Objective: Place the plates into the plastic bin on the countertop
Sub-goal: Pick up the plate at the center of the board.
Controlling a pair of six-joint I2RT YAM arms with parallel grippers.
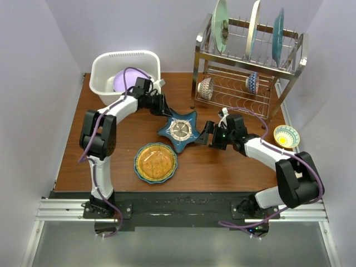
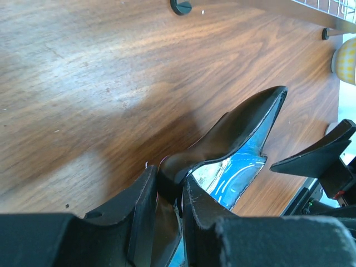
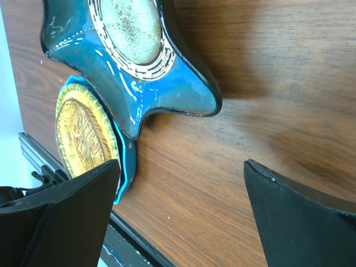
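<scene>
A blue star-shaped plate is held up over the mid-countertop, and my left gripper is shut on its upper-left point. In the left wrist view that gripper pinches the point, showing the star plate's black underside and glossy blue top. My right gripper stands open just right of the star plate, touching nothing. The right wrist view has this gripper over bare wood, the star plate above it. An amber plate lies in front. The white plastic bin at back left holds a lavender plate.
A steel wire dish rack stands at back right, with three plates upright on top and two small bowls on its lower shelf. A yellow bowl sits near the right edge. The amber plate lies beside my right gripper's left finger.
</scene>
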